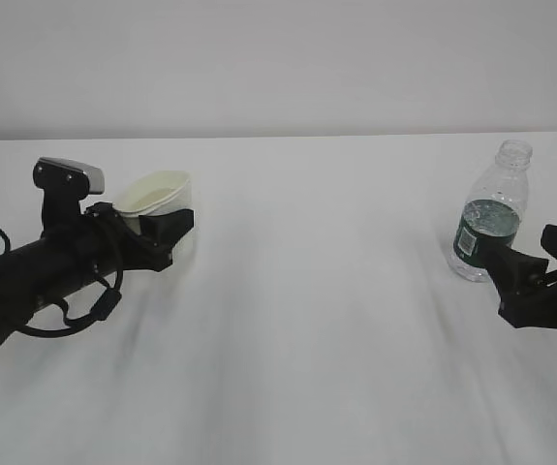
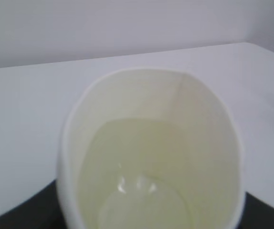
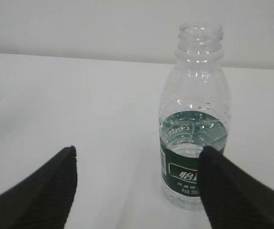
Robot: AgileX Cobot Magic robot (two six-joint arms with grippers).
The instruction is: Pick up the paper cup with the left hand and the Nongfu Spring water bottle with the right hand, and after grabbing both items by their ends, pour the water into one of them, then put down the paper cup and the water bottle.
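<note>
White table [image 1: 307, 291], water bottle [image 1: 489, 218] upright at right, paper cup [image 1: 157, 199] at left w/ base hidden

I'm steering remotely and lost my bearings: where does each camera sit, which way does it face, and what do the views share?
Exterior view: faces the table from the front, slanting down; shows the left hand around the paper cup, and the right hand by the water bottle.
Left wrist view: looks into the cup, water inside; dark end effector edges below.
Right wrist view: looks forward at the bottle; two open fingers show.
Shared: exterior shows both the cup and the bottle.
</note>
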